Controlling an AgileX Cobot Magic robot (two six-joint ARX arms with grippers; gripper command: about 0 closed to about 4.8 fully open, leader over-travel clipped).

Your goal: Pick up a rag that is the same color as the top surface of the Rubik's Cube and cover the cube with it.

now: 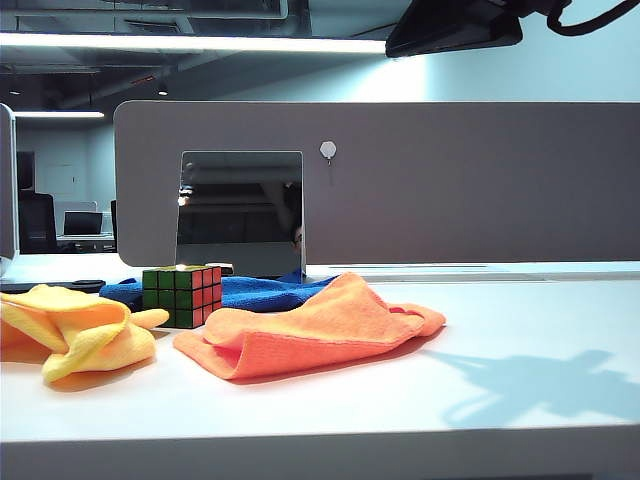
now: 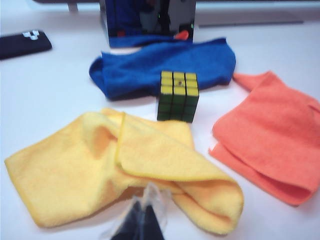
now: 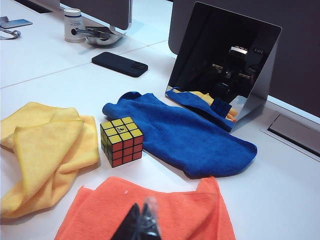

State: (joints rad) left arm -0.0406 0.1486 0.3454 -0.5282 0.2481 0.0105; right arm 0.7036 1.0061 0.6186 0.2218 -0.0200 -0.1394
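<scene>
Approach step, nothing held yet: left claw (image 2: 142, 220) was clenched just above rag (image 2: 120, 170), cube (image 2: 178, 96) beyond. Right claw (image 3: 140, 225) clenched over orange cloth (image 3: 165, 210). Next, I think: left must open, then pinch rag.

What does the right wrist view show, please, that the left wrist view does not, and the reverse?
Only the right wrist view shows the cube's red face, the white cup, and the right gripper, shut above the orange cloth. Only the left wrist view shows the left gripper, shut above the yellow rag. Both show the Rubik's Cube with its yellow top, the blue cloth, the mirror and the black phone.
</scene>
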